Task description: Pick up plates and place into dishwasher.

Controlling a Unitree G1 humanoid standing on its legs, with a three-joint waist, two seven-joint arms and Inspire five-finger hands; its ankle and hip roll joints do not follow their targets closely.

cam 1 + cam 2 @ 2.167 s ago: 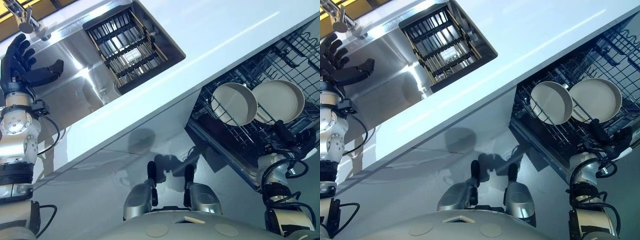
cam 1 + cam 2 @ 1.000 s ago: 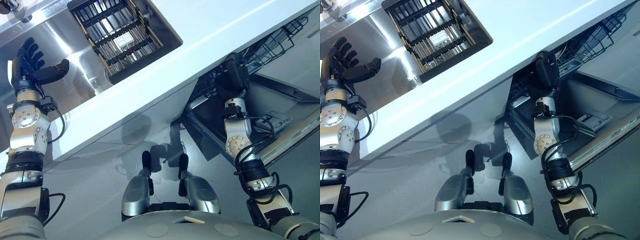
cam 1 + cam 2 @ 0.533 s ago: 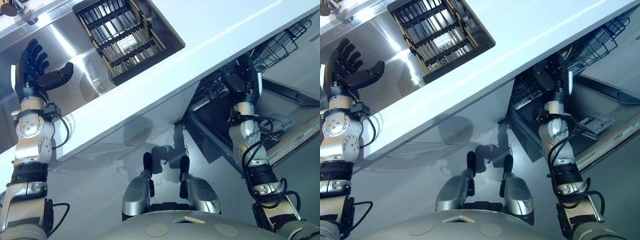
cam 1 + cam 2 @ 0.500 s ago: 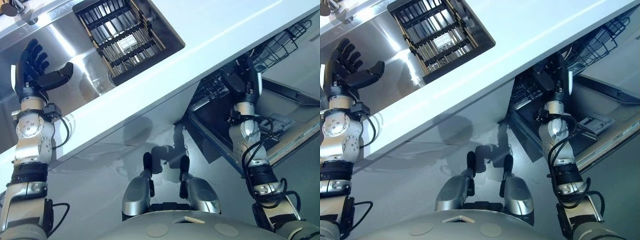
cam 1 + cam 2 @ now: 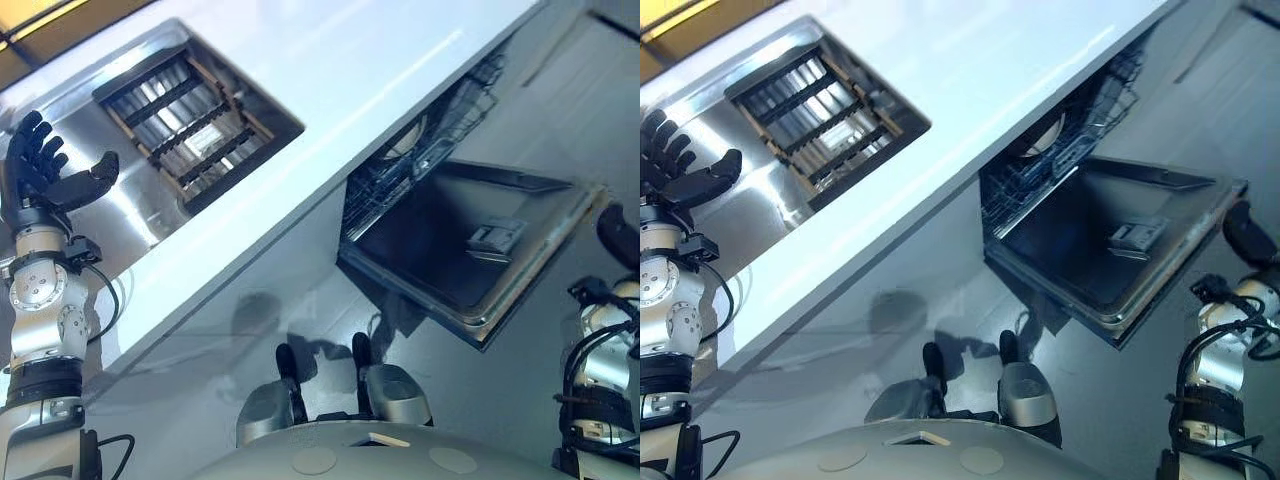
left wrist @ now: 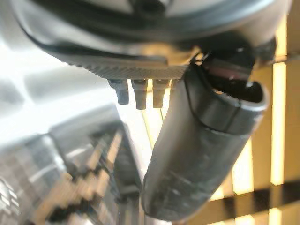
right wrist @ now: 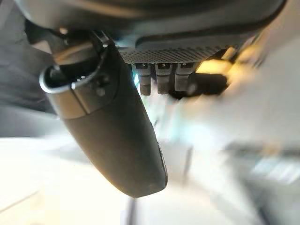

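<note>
— Where is the left hand (image 5: 35, 182) seen?
— It is held up at the far left, above the steel sink (image 5: 145, 215). Its fingers (image 5: 30, 145) are spread and straight and the thumb (image 6: 201, 154) is stuck out to the side. Nothing is held in it.
— What is found in the sink?
— A dark slatted drainer (image 5: 190, 125) is set into its right part, next to the white countertop (image 5: 330, 70).
— How is the right hand (image 5: 1243, 232) placed?
— It is raised at the right edge of the scene, just beside the right corner of the dishwasher door (image 5: 420, 235). Whether the door is touched cannot be told. In the right wrist view the thumb (image 7: 117, 136) is stretched out and no fingers are seen curled in. Nothing is gripped, so the hand is read as loose and empty.
— Is the dishwasher shut?
— No. The door is let down flat toward the near right, and a detergent compartment (image 5: 495, 237) is shown on its inner face. The wire rack (image 5: 465, 100) is tucked in under the countertop.
— Where are the plates?
— One pale plate (image 5: 405, 140) can be made out, lying nearly flat in the rack inside the dishwasher. It is partly hidden by the countertop's edge and the wires. Whether a second plate is lying beside it cannot be told.
</note>
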